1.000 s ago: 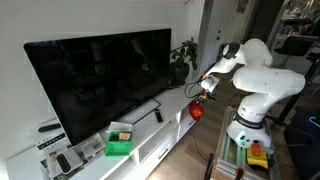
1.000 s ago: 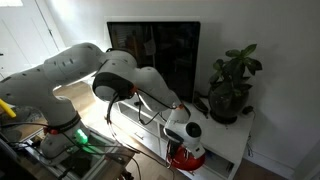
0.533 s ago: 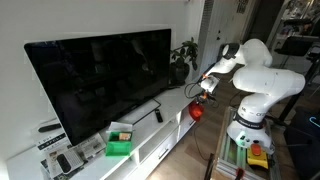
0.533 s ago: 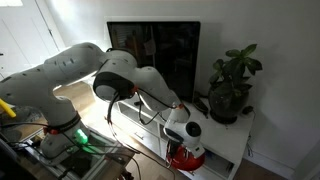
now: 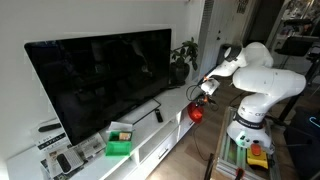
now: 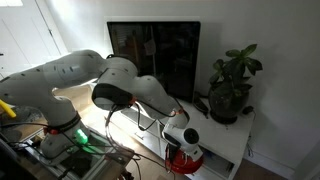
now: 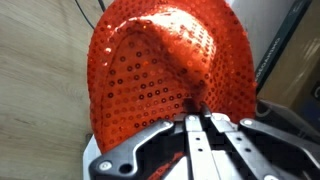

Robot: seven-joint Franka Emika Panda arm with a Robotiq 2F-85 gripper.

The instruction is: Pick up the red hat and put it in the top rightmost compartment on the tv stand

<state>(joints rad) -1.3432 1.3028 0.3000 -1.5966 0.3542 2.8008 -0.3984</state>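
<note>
Red hat (image 7: 170, 65), a soft domed cap covered in shiny sequins, filled most of the wrist view, and the jaws stood nearly together at its lower edge, pinching a fold of the fabric between them. Behind the hat in that view lay a pale wooden floor (image 7: 40, 100). In both exterior views the hat (image 5: 196, 113) (image 6: 179, 158) hung below the wrist of the white, round-jointed robot arm (image 5: 255, 72) (image 6: 120, 85), off the tabletop and just in front of the long, low, glossy white tv stand (image 5: 160, 128) (image 6: 238, 140), at the end where a leafy green potted plant (image 5: 182, 58) (image 6: 230, 85) stood. Whether the hat touched the stand's front could not be told, and the stand's cubbies were too small and too shadowed to pick out which one it was nearest. A big black flat television (image 5: 100, 80) (image 6: 155, 50) stood along the top of the stand. Well apart from the hat, toward the opposite end of the stand, a small bright green box (image 5: 119, 146) sat in front of the television in an exterior view.
</note>
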